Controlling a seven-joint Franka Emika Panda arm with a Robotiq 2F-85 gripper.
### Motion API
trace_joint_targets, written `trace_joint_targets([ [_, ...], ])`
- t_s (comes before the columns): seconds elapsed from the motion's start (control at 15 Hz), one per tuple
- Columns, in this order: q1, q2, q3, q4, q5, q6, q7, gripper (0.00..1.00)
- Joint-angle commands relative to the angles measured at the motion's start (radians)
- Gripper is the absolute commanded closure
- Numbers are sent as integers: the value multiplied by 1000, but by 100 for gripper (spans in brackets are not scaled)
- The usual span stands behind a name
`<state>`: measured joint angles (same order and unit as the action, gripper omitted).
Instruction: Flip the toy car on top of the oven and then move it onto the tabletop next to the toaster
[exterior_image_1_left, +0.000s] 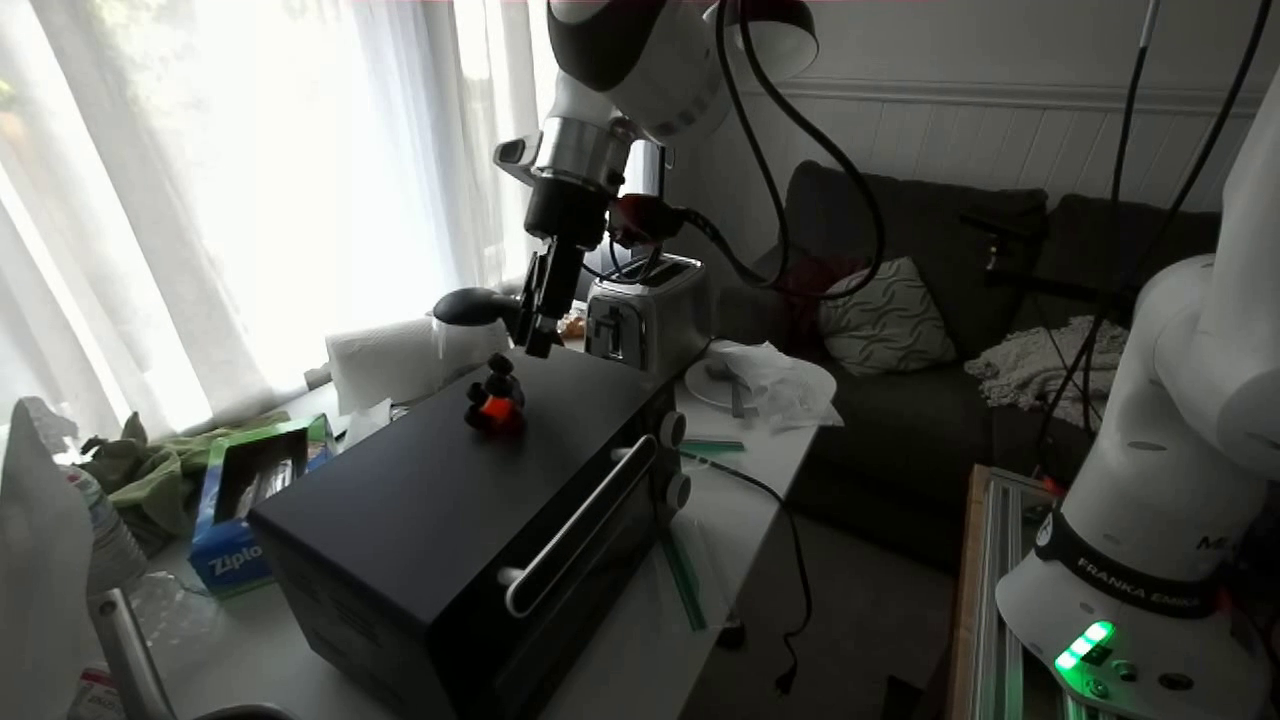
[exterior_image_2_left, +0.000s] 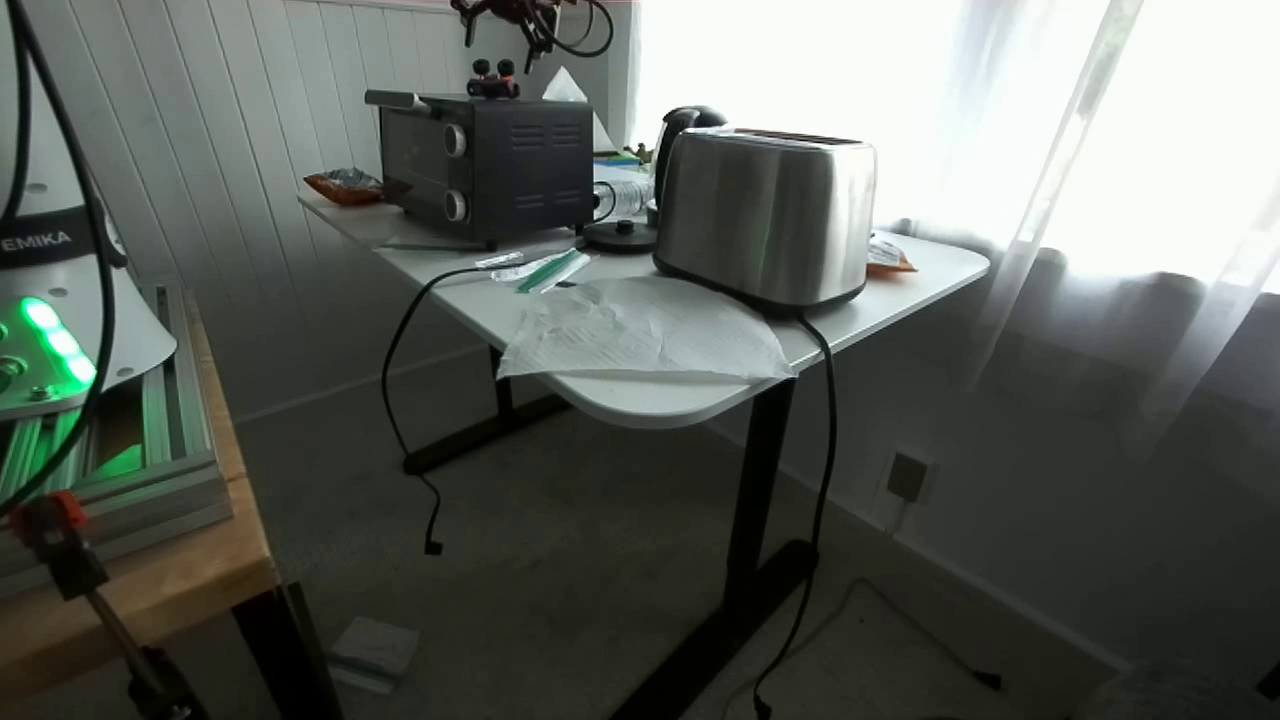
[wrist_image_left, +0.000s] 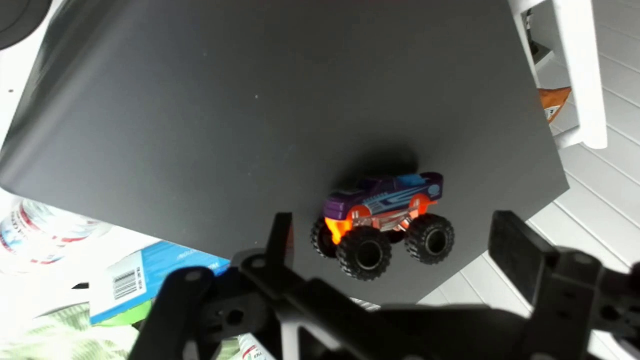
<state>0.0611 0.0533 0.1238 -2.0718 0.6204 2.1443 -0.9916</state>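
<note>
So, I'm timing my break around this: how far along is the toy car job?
Done: nothing clearly finished; the toy car is on top of the oven. In hand: apparently the pick-up; the open gripper hangs near the car, holding nothing. Left: probably the flip, since the wheels appear uppermost in both exterior views, then moving it onto the tabletop next to the toaster.
</note>
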Motion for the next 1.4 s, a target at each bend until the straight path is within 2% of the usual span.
trace_joint_targets([
  [0.0,4,-18,-2,-71,117,83,-116,0],
  [0.33,6,-29,-3,-139,219,131,-257,0],
  [1.33,52,-65,18,-250,542,283,-643,0],
])
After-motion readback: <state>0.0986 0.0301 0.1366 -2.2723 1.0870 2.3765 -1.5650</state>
